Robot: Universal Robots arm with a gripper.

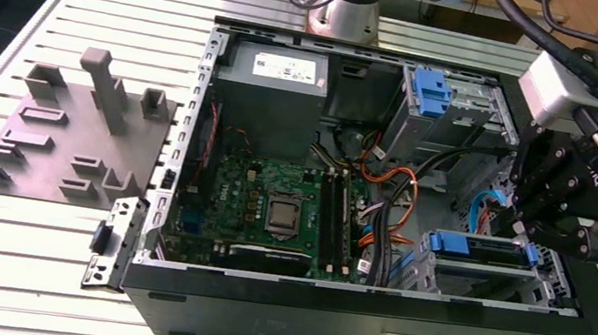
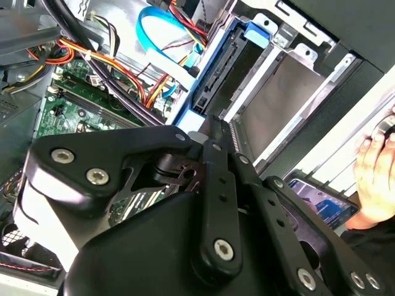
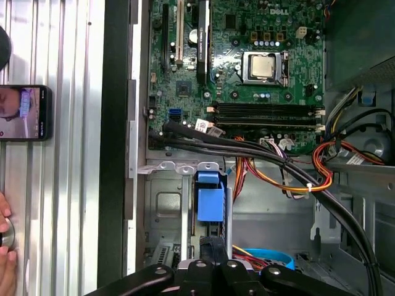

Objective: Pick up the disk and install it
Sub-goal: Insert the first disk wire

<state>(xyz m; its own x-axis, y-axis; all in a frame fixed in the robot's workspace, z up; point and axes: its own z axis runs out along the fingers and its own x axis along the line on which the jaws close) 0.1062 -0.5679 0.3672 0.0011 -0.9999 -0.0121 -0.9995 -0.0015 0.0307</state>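
Right, the disk [image 1: 483, 251] sits edge-up in the drive cage [image 1: 541, 281] at the lower corner of the open computer case [image 1: 372, 314], on the exterior view's right, its blue carrier showing along the top edge. In the first wrist view the same blue carrier [image 3: 210, 197] stands slotted between the metal bay walls, and the second wrist view catches the disk [image 2: 219, 68] with its connector edge and blue frame lying inside the cage. The gripper [image 1: 557, 234] hangs directly over that cage, just above the disk's end nearest the case wall; in the second wrist view the black fingers [image 2: 216, 160] reach down right at the disk's blue edge, closed together. Beyond it, orange and black cables [image 3: 278, 166] run across to the green motherboard [image 1: 270, 207], and the grey power supply [image 1: 277, 76] sits at the case's far end beside a second blue caddy [image 1: 431, 94]. Outside the case, a phone [image 3: 23, 113] lies on the slatted table [image 1: 7, 241], with a person's hand [image 2: 376, 166] near it.
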